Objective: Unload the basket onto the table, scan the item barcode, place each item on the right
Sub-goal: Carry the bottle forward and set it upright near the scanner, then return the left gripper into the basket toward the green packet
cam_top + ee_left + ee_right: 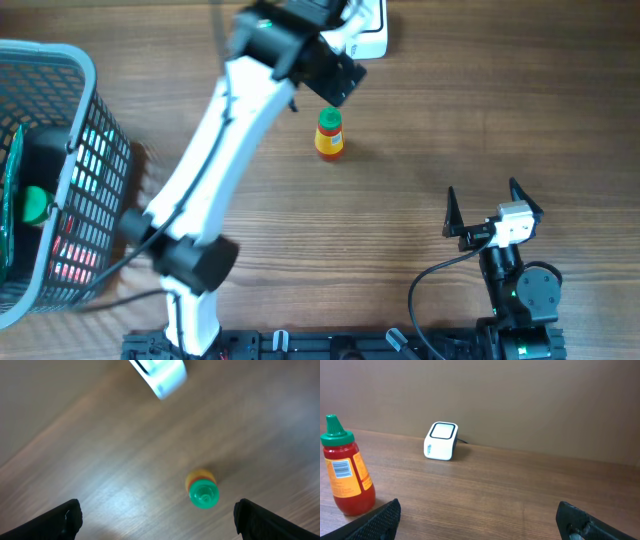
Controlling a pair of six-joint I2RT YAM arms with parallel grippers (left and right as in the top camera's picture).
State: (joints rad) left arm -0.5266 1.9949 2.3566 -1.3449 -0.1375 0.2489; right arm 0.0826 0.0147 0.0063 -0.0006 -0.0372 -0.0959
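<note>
- Sauce bottle [329, 135], red with a green cap, stands upright on the wooden table [500, 100]. It is near the white barcode scanner [365, 35] but not touching it.
- The left gripper [159, 520] passes above the bottle with its jaws spread as wide as they go and nothing between them. In the blurred left wrist view the cap sits a little right of the midline.
- The right gripper [483, 195] rests well apart near the robot's base, equally wide open and empty.
- A wire basket [95, 75] holding other goods stands at the table's left edge.
- The barcode [341, 467] shows on the label in the right wrist view, so it appears to face away from the scanner rather than towards it.
- The step in hand looks like moving the left arm back to the basket, leaving the bottle where it stands. If the bottle were to be grasped for a scan:
  - Centre the jaws over the cap before descending.
  - Close on the body below the cap, where the bottle is widest.
  - Keep both fingers off the barcode panel.
- The bottle is probably soft plastic, so a firm but modest squeeze should hold it without buckling it.
- A narrow upright bottle tips easily, so to grasp it, come straight down and avoid nudging it sideways.
- If it is lifted, turn the barcode squarely towards the scanner's dark-rimmed window.
</note>
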